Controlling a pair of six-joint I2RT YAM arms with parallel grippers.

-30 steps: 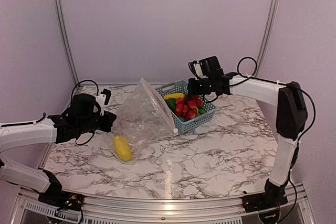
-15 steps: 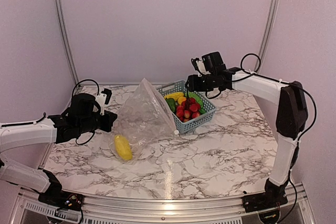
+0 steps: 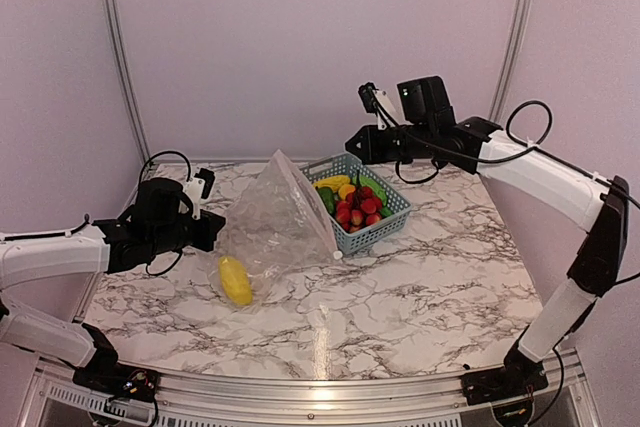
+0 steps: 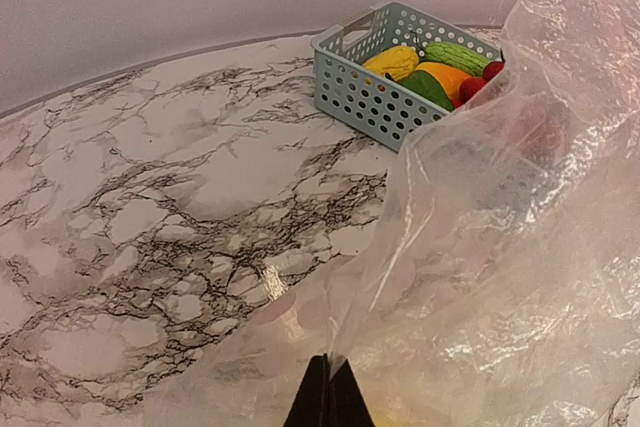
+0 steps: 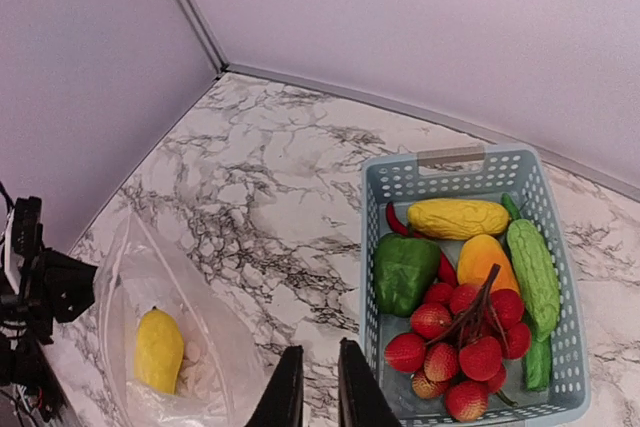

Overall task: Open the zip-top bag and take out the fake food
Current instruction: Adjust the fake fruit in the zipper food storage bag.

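The clear zip-top bag [image 3: 275,217] stands tented on the marble table, its peak leaning toward the basket. One yellow lemon-like piece [image 3: 235,281] lies inside it at the low front end and also shows in the right wrist view [image 5: 158,349]. My left gripper [image 3: 212,232] is shut on a fold of the bag's plastic [image 4: 500,247] at the bag's left side. My right gripper [image 3: 360,142] hangs high above the basket's far left corner, its fingers [image 5: 290,392] a narrow gap apart and empty. The other fake food, a red fruit bunch [image 5: 465,337], green pepper [image 5: 405,272], corn [image 5: 458,217] and cucumber [image 5: 533,272], lies in the basket.
The blue-grey lattice basket [image 3: 385,228] stands just right of the bag, with a strip of marble table between them; its rim shows in the right wrist view [image 5: 450,159] and the left wrist view [image 4: 360,97]. Purple walls close the back and sides.
My right gripper has risen up and back from the red fruits in the basket, and the right arm has stretched out. The left gripper and the bag have stayed put.
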